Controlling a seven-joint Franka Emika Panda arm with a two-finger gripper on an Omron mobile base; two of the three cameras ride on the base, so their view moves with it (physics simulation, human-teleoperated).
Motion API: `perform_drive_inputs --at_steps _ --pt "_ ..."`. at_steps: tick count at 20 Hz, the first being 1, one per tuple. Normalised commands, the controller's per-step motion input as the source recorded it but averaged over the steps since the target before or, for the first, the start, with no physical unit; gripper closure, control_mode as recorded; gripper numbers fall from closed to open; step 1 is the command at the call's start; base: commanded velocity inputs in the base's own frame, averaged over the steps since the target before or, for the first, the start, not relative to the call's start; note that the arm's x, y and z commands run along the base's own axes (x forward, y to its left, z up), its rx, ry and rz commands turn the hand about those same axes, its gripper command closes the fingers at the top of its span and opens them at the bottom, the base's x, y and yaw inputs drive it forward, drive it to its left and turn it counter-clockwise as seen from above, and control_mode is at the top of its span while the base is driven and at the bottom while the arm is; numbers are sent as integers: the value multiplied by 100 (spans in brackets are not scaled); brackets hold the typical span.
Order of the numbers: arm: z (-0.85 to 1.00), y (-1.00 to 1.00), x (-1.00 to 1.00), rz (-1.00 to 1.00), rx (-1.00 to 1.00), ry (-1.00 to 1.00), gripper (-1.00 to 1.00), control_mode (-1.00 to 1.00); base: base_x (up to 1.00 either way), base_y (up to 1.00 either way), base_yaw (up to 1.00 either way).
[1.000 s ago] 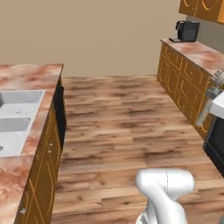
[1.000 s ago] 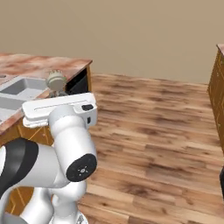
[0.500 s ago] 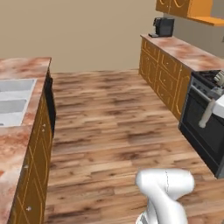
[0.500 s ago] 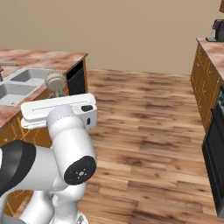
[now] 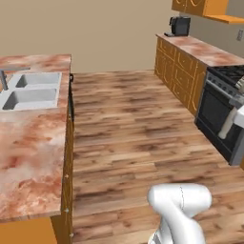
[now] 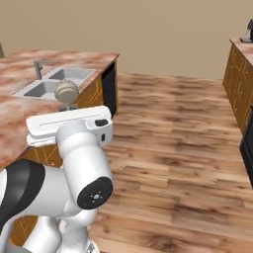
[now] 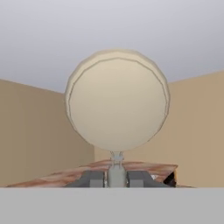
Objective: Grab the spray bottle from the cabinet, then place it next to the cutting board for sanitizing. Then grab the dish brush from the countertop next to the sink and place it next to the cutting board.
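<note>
My gripper is shut on the thin handle of the dish brush, whose round pale head stands up right in front of the hand camera. From the right base view, the dish brush sticks up out of the gripper over the edge of the marble countertop. The grey double-basin sink with its faucet is set in the countertop at the left. The spray bottle and the cutting board are out of view.
A wide wooden floor runs between the island and a far counter run with a dark coffee machine. A black stove stands at the right. Orange wall cabinets hang above.
The whole picture has shifted in both base views, so the base has backed away from the sink. The brush has stayed in the shut gripper.
</note>
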Motion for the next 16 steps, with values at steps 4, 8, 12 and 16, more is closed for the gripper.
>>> perform_drive_inputs --at_steps 4,8,12,16 --pt "0 0 0 0 0 0 100 100 -100 100 16" --pt "0 0 0 0 0 0 100 100 -72 100 39" --pt "0 0 0 0 0 0 100 100 -16 96 57" --pt "0 0 0 0 0 0 100 100 0 89 73"
